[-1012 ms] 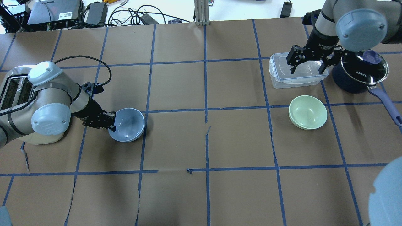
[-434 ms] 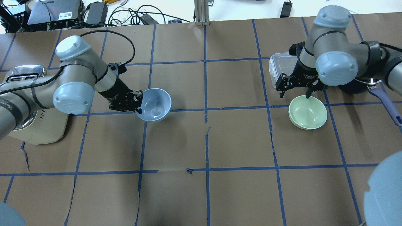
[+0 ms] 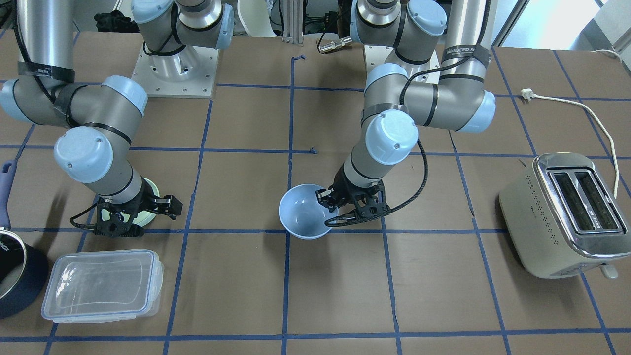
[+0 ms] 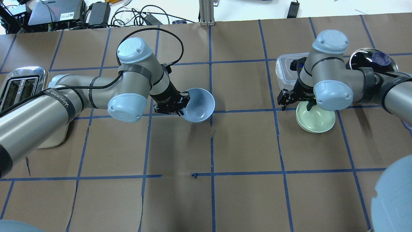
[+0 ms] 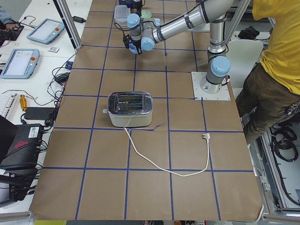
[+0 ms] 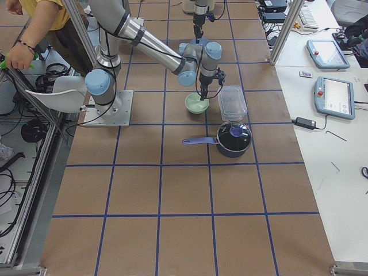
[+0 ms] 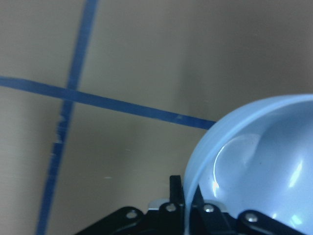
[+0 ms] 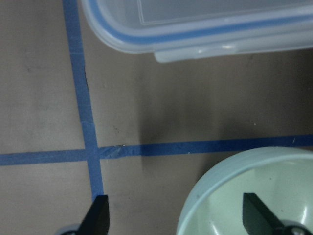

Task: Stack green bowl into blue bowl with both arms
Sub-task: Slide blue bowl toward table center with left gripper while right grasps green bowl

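Find the green bowl (image 4: 317,120) upright on brown paper right of the counter's middle, about midway from front to back. Lower the right gripper (image 4: 296,105), spread wide and holding nothing, with one finger over the hollow and the other over bare paper. Straddle the rim squarely, then close. Avoid nudging the clear lidded container (image 4: 285,69) just beyond, toward the far edge. Hold the left gripper (image 4: 183,108) pinched tight on the rim of the blue bowl (image 4: 199,103), tilted at the counter's middle and apparently clear of the paper. Set it level, mouth up, before bringing the green one over. Expect slick, glossy, thin-walled round shells of near-equal size: seat centred, release low. Farther out, note a dark saucepan (image 4: 370,58) nearer the far right corner and a shiny metal toaster (image 4: 19,83) on the left side.
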`<control>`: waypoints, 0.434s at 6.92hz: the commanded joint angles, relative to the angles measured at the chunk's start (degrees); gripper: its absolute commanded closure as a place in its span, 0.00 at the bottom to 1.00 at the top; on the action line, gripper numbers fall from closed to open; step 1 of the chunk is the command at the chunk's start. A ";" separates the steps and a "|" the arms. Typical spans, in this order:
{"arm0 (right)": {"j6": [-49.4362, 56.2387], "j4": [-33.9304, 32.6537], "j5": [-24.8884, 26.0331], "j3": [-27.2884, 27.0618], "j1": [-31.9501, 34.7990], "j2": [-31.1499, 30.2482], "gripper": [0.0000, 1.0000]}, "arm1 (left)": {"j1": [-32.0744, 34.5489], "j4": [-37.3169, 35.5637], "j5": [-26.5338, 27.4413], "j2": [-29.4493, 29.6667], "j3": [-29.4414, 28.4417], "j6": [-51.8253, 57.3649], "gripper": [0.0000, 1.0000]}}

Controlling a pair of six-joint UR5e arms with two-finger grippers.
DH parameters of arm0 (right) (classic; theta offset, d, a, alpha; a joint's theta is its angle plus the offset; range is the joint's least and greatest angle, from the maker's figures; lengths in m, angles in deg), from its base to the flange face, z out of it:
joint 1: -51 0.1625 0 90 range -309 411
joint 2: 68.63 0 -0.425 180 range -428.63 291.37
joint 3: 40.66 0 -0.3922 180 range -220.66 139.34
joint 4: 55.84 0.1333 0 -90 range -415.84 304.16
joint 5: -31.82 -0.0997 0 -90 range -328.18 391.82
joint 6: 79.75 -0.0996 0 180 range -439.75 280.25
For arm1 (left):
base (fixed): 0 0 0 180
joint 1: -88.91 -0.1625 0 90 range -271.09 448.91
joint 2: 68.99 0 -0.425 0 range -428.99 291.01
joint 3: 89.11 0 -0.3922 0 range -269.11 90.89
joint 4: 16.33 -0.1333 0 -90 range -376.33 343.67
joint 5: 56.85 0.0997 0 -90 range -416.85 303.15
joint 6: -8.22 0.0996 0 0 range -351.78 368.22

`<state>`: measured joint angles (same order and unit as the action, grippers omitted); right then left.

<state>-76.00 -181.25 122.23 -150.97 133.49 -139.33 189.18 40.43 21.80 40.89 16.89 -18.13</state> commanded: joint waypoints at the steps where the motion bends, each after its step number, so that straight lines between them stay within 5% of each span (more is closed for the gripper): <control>1: -2.17 -1.85 0.12 -0.52 -0.04 0.04 0.91 | 2.83 -4.61 0.10 1.65 -0.01 -3.00 1.00; 3: -2.43 -1.67 0.13 0.09 -0.13 -0.31 1.00 | 3.18 -9.02 0.10 4.90 -0.10 -4.74 1.00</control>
<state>-78.06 -182.97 122.37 -151.22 133.39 -139.38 191.96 33.66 21.93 44.03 16.81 -21.54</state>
